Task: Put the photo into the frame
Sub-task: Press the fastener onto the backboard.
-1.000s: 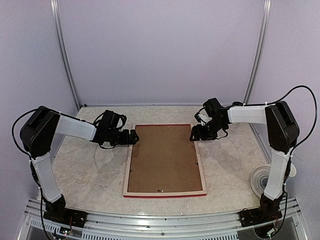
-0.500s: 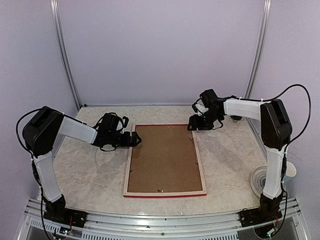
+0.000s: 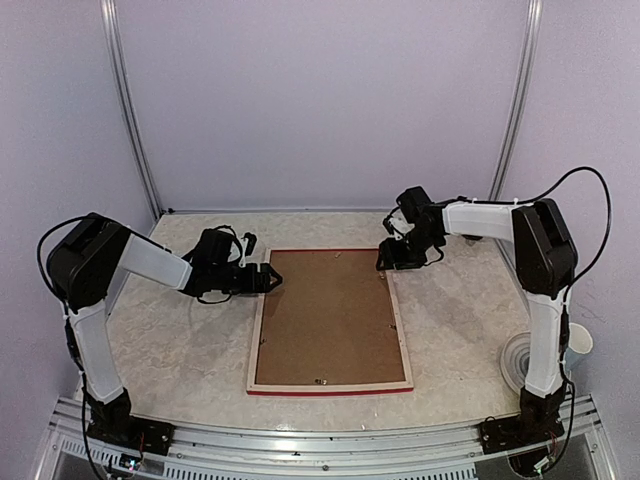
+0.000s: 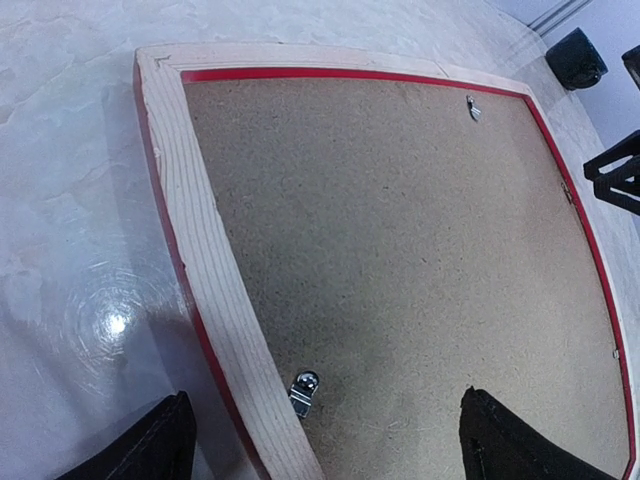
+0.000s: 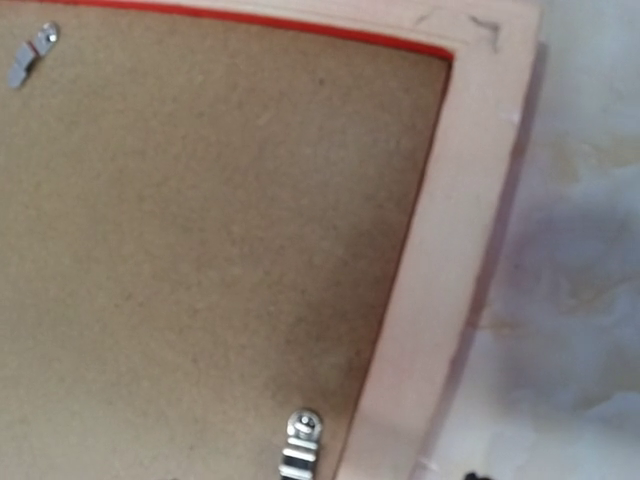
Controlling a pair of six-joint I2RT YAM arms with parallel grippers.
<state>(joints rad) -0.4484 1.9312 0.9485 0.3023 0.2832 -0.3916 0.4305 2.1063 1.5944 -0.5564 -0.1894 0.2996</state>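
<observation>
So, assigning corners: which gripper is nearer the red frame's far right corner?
Right. The right gripper is at that corner of the red frame; the left gripper, over its left rail.

Pale lilac walls (image 3: 320, 100) all round. Metal upright (image 3: 128, 110) behind left gripper (image 3: 272, 279), second upright (image 3: 518, 100) behind right gripper (image 3: 384, 264). Marble-look tabletop (image 3: 180, 340) under both, light glare (image 4: 110, 322) just left of left gripper.

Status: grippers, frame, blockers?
Left gripper open over frame's left rail. Right gripper at far right corner, jaws unclear. Backing panel seated in frame; photo not visible.
</observation>
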